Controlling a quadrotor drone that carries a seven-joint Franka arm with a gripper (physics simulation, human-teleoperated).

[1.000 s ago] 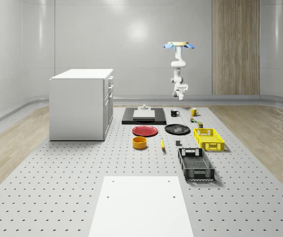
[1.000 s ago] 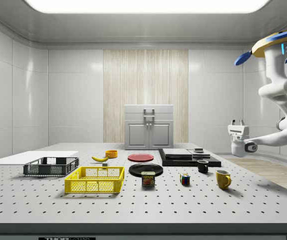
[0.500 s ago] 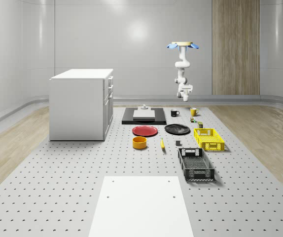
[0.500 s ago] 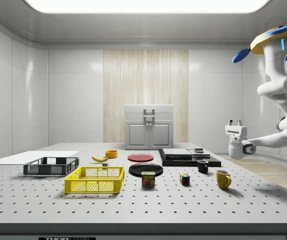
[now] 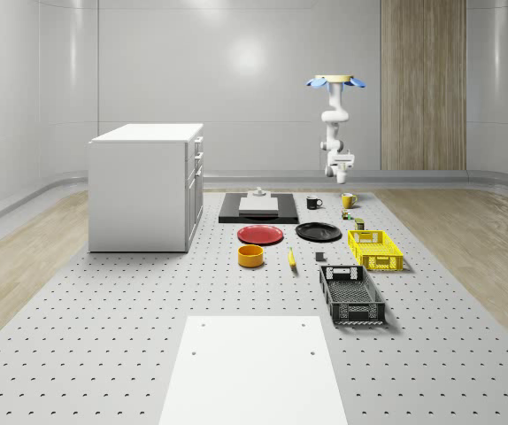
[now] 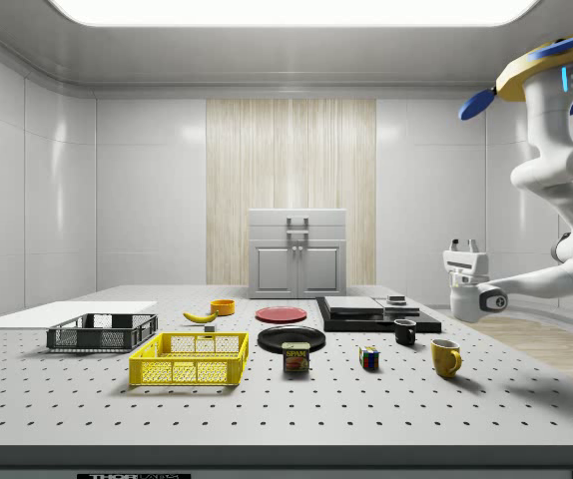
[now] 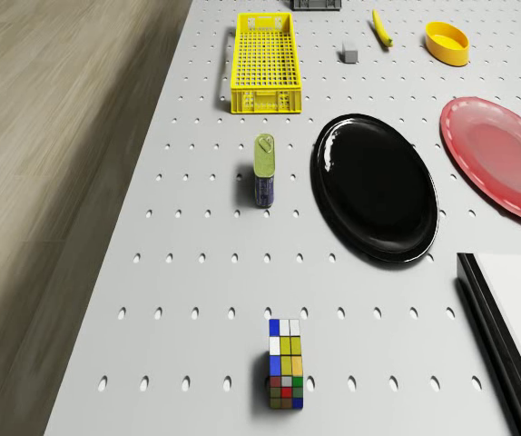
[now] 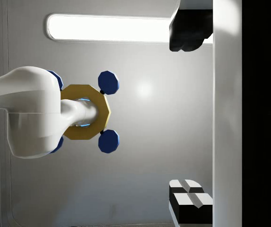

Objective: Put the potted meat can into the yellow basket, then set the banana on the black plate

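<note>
The potted meat can (image 7: 264, 171) stands upright on the table between the black plate (image 7: 374, 186) and the table's edge, a little short of the empty yellow basket (image 7: 265, 62). The banana (image 7: 382, 27) lies beyond the plate, by a small grey block. In the side view the can (image 6: 295, 357) is right of the basket (image 6: 189, 359). The drone (image 5: 334, 81) hovers high over the table's far right corner. My gripper (image 6: 464, 243) hangs well above the table, over the yellow mug, pointing upward. Its fingers (image 8: 190, 201) are spread wide and hold nothing.
A Rubik's cube (image 7: 285, 376), a yellow mug (image 6: 445, 356) and a black mug (image 6: 404, 332) stand near the can. A red plate (image 5: 260, 235), an orange bowl (image 5: 250, 256), a black basket (image 5: 351, 294), a black slab (image 5: 257, 207) and a white cabinet (image 5: 146, 186) share the table.
The drone and arm have drifted toward the whole-scene view's right, and slightly left in the side view. The gripper stays open and pointing up. Nothing on the table moved.
</note>
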